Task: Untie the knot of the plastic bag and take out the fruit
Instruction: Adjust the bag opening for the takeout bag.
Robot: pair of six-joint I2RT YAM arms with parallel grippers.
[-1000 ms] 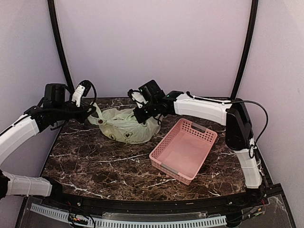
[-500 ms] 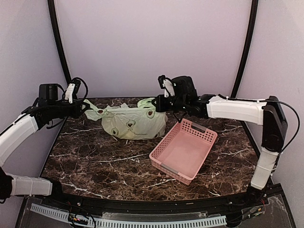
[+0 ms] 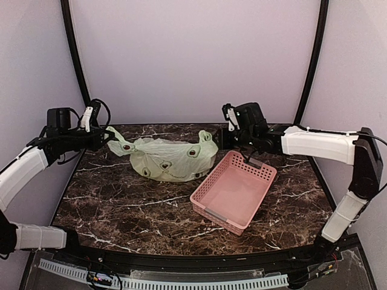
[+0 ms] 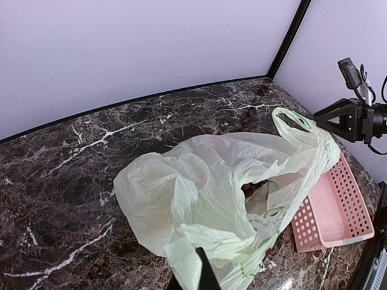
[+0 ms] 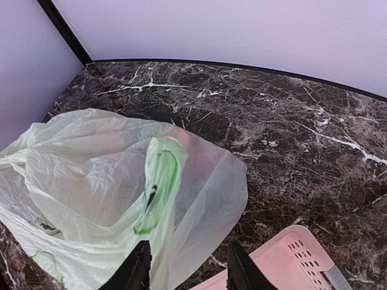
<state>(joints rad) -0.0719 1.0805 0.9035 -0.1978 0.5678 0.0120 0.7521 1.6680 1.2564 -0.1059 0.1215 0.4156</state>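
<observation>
Plastic bag (image 3: pixel 172 158) on far middle of dark marble table (image 3: pixel 121 205), stretched wide left to right, sagging in middle, dark round prints on side. Left gripper (image 3: pixel 104 138) at far left, clamped on left handle loop (image 3: pixel 120 144), loop drawn taut. Right gripper (image 3: pixel 219 140) just beside bag's right end; contact unclear. Pink basket (image 3: pixel 234 190) right of centre, set diagonally, far-left edge just beside bag.

My white left arm (image 3: pixel 24 166) reaches in along the table's left edge, its black left gripper (image 3: pixel 109 138) pinched tight on the thin pale-green plastic bag (image 3: pixel 172 158). My white right arm (image 3: pixel 314 144) lies stretched along the far edge, its right gripper (image 3: pixel 221 138) parted and holding nothing.
</observation>
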